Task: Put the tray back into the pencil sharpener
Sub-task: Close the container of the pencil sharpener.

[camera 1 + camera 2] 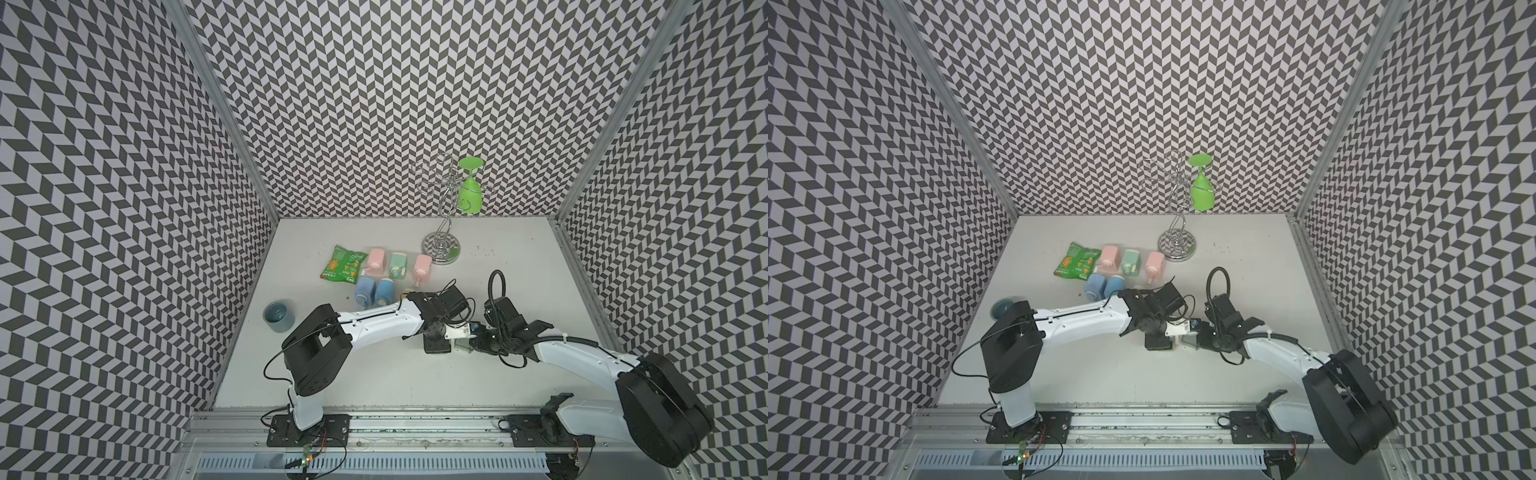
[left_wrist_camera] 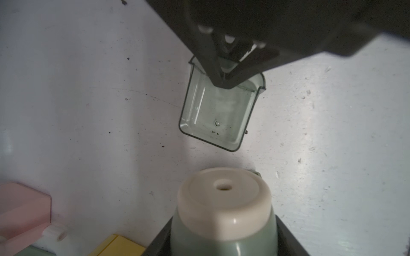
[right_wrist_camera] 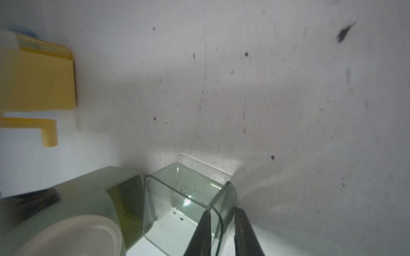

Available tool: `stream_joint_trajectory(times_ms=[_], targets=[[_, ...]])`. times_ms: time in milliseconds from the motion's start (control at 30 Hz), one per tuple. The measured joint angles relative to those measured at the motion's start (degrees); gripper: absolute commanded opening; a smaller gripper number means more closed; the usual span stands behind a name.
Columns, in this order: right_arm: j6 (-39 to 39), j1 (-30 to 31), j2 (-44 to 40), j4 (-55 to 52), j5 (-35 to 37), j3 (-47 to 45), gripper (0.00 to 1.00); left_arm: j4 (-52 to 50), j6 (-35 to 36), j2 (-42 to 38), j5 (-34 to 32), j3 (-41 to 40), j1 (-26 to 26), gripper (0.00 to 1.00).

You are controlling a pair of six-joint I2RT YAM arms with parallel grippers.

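Two arms: both reach in from the front edge of the worktop point(image 1: 374, 374) and meet a little right of its middle.
Cup point(image 1: 278, 316): blue-grey and upright, near the left edge.
Snack bag point(image 1: 343, 264): green, lying flat toward the back edge, left of the middle.
Coloured sharpeners point(image 1: 397, 266): five lie just beside the snack bag in two rows. Pink, green and pink are behind, and two blue ones are in front.
Yellow sharpener point(image 3: 37, 82): on the worktop near the left arm's wrist, well apart from the tray. It is mostly hidden under that arm in both top views.
Glass rack point(image 1: 441, 245): chrome, standing near the back edge, right of the middle.
Goblet point(image 1: 469, 191): green, hanging upside down from the glass rack.
Left claw point(image 2: 224, 218): clenched on the pencil sharpener point(image 3: 88, 190), with a black finger on each side of its body.
Sharpener body: green with a cream cap, and its dark slot is turned toward the tray.
Tray point(image 2: 213, 115): clear, open side up, and outside the pencil sharpener. One corner is at the edge of the slot, but I cannot tell whether it touches.
Right claw point(image 3: 223, 209): grasping the tray by its end wall, with one finger inside and one outside.
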Motion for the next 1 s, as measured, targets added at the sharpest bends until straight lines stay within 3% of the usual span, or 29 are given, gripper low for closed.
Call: stream_joint_trajectory(times_ms=[1000], targets=[[2.21, 2.29, 1.36, 6.99, -6.62, -0.87, 0.18, 1.79, 1.64, -0.13, 0.15, -1.01, -0.02, 0.62]])
